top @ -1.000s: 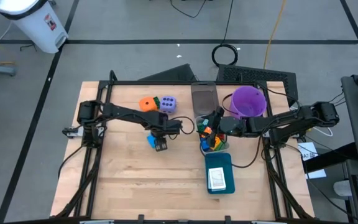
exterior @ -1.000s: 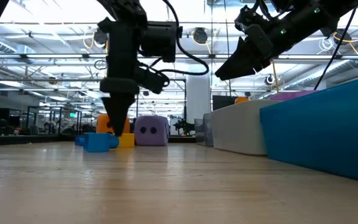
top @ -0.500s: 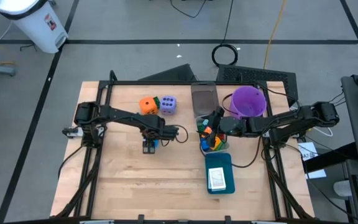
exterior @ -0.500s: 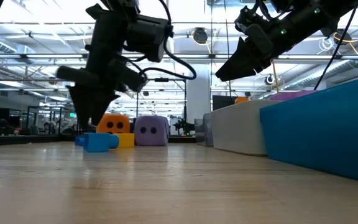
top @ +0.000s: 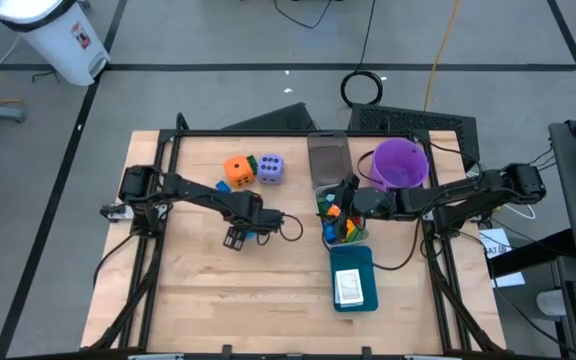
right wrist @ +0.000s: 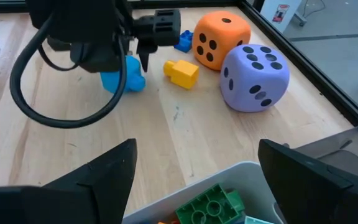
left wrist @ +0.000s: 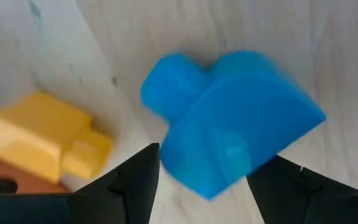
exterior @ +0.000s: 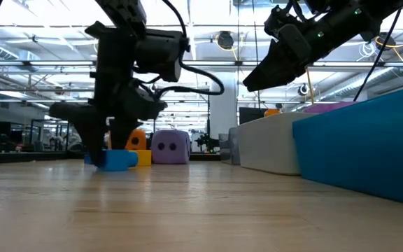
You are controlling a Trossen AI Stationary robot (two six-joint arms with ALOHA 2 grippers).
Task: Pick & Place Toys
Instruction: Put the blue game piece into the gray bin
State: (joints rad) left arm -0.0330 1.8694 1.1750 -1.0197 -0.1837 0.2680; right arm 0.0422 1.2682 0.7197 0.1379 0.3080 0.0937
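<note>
Compared with a second ago, my left gripper [top: 233,238] has swung away from the bin side of the table and dropped low over the blue block [left wrist: 229,121]; its jaws now stand part-way apart astride that block, not visibly pressing on it, which suggests a pick about to be made rather than one completed. Seen from the left wrist, the block is smooth, glossy plastic with a rounded, half-disc body and a short stud, lying flat on the pale, grained wooden table [top: 188,300]. Just beside it lies a yellow block [right wrist: 180,72], boxy with a small peg. Farther off stand the orange die [right wrist: 221,38] and the lavender die [right wrist: 254,77], soft-cornered cubes with dark dots. My right gripper [top: 342,193] waits with jaws wide apart over the clear bin [top: 348,240] of mixed blocks, near the purple bucket [top: 400,164] and the teal tray [top: 354,292].
</note>
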